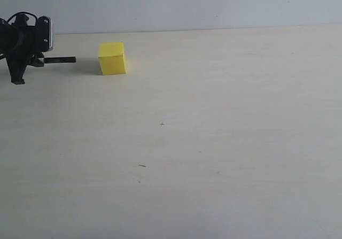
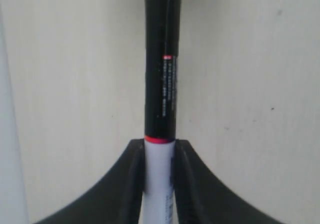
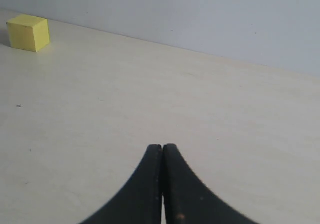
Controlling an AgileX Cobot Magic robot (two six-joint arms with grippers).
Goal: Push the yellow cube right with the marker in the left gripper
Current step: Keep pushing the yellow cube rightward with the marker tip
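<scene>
Marker (image 1: 61, 60) left of cube (image 1: 112, 58) — a gap between — in left gripper.

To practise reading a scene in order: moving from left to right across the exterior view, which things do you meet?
left gripper → black end of the marker sticking out of it → yellow cube, standing apart from the marker tip → bare table.

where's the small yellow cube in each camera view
Exterior view: small bright yellow cube upper left, a gap right of the black-capped marker.
Left wrist view: not in it.
Right wrist view: far off by the wall, beyond the shut black right gripper.
Shared landmark: the tiny dark cross mark on the pale table, in exterior and right wrist views.
</scene>
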